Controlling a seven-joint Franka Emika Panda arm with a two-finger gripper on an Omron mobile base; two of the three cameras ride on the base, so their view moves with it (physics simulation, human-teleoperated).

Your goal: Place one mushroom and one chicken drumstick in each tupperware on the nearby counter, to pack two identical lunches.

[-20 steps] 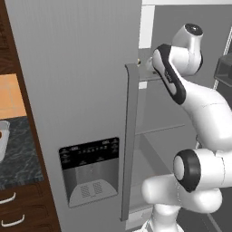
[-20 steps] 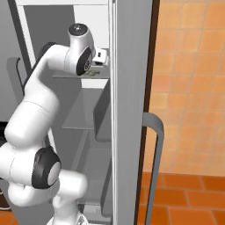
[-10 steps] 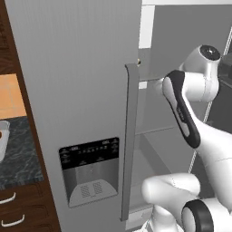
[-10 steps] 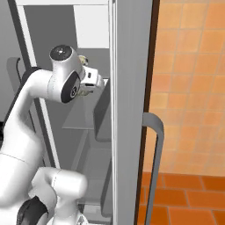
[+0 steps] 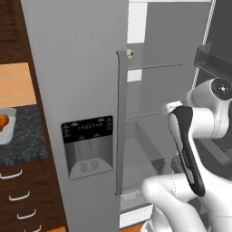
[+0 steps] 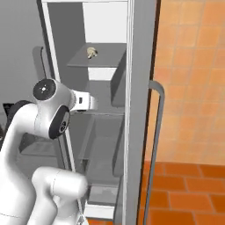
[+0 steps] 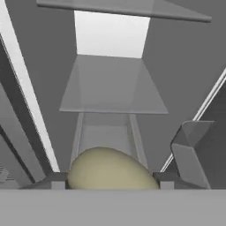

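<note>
**Mushroom in the jaws, fridge frame close by**

In the hand view a pale beige rounded thing, most likely a mushroom (image 7: 112, 170), sits between the two dark finger tips, and the gripper (image 7: 110, 180) appears clamped on it (the grey band hides the contact itself, so this is a judgement). The hand looks into the open fridge (image 6: 105, 88), toward its glass shelves.

A second mushroom (image 6: 91, 52) lies on the upper shelf (image 6: 99, 59) of the fridge, well above the arm's elbow in the right base view; in the left base view it peeks out just beside the top of the closed door's handle (image 5: 120, 127).

The counter (image 5: 20, 140) lies to the left of the fridge, beyond that closed door, and a white tupperware (image 5: 5, 124) with something orange in it stands at the counter's visible edge.

What could go wrong from here:
- The arm is folded tight in front of the fridge opening. A wide swing toward the counter could knock the elbow on the door frame.
- The mushroom is round and smooth, so a jolt against the frame could roll it out of the fingers and into the drawer below.
- The counter is far to the side of the fridge, so the base probably has to drive, and a fast turn would test the grip.
</note>
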